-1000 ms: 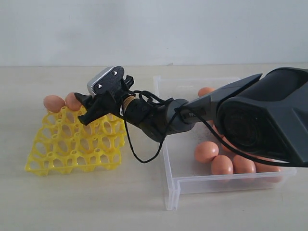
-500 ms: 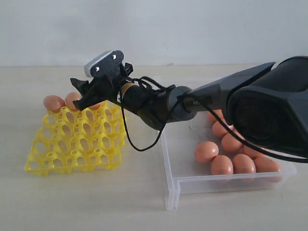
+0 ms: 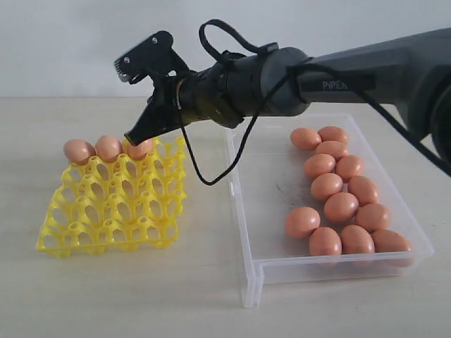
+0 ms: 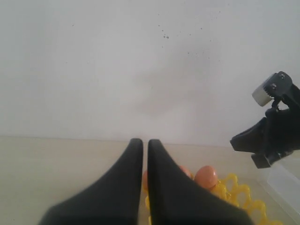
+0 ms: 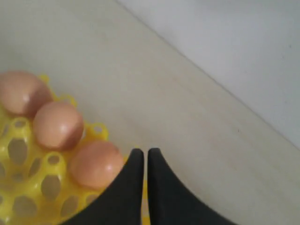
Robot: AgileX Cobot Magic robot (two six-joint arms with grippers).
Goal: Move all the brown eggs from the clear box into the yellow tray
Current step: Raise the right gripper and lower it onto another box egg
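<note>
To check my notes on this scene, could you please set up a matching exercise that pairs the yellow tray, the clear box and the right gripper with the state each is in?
Column one
1. yellow tray
2. clear box
3. right gripper

Column two
a. has many brown eggs lying loose on its floor
b. shut, holding nothing, close by a seated egg
c. has three eggs seated along one edge row, other cups empty

Pairs: 1-c, 2-a, 3-b
</note>
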